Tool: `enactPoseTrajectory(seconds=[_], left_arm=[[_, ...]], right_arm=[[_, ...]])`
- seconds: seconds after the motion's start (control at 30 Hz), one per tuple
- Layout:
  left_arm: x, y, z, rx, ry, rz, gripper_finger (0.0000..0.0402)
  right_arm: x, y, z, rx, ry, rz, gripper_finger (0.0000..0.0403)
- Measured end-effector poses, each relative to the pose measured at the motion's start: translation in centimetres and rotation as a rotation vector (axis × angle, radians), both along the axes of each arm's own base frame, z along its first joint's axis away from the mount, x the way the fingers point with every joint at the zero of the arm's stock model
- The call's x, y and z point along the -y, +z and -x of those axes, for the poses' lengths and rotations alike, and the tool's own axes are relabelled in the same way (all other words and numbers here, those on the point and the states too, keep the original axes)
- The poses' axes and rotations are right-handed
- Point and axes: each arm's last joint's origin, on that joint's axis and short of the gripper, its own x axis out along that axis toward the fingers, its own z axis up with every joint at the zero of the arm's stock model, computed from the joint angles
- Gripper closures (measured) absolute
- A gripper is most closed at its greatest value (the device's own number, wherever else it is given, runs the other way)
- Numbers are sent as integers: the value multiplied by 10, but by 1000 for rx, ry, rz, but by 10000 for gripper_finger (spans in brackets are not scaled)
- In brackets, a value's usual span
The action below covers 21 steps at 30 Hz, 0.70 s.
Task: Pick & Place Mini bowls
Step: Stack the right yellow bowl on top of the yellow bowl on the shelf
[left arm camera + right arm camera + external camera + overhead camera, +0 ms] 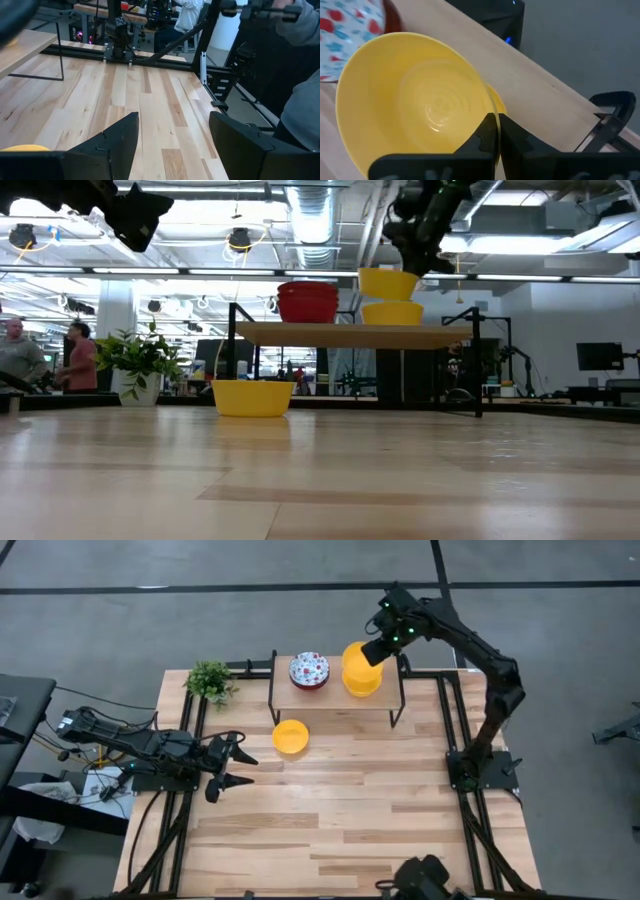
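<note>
The left gripper [236, 762] is held high over the left side of the table [380, 810], fingers spread wide apart and holding nothing; bare wood planks lie between its fingers [122, 140] in the left wrist view.

Beyond it, one yellow bowl [290, 736] sits upright on the table, just in front of the raised shelf [335, 700].

On the shelf's left part stands a stack of floral bowls [309, 671], white with red-and-blue pattern inside and red outside; how many are in the stack cannot be told.

On the shelf's right part sits a second yellow bowl [392, 313]. Directly above it, apart from it, hangs a third yellow bowl [387, 282], pinched at its rim by the right gripper [497, 131], whose fingers are closed tight on the bowl wall.

A small green plant [210, 680] stands at the table's far left corner.
</note>
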Motion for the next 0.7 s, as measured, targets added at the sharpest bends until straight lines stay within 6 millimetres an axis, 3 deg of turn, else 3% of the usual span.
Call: enactPoseTrajectory(seconds=[0.2, 0.7], left_arm=[[0, 0, 0, 0, 0, 0, 160], [0, 0, 0, 0, 1, 0, 160]], right_arm=[[8, -18, -8, -56, 1, -54, 403], [5, -19, -4, -89, -4, -84, 403]])
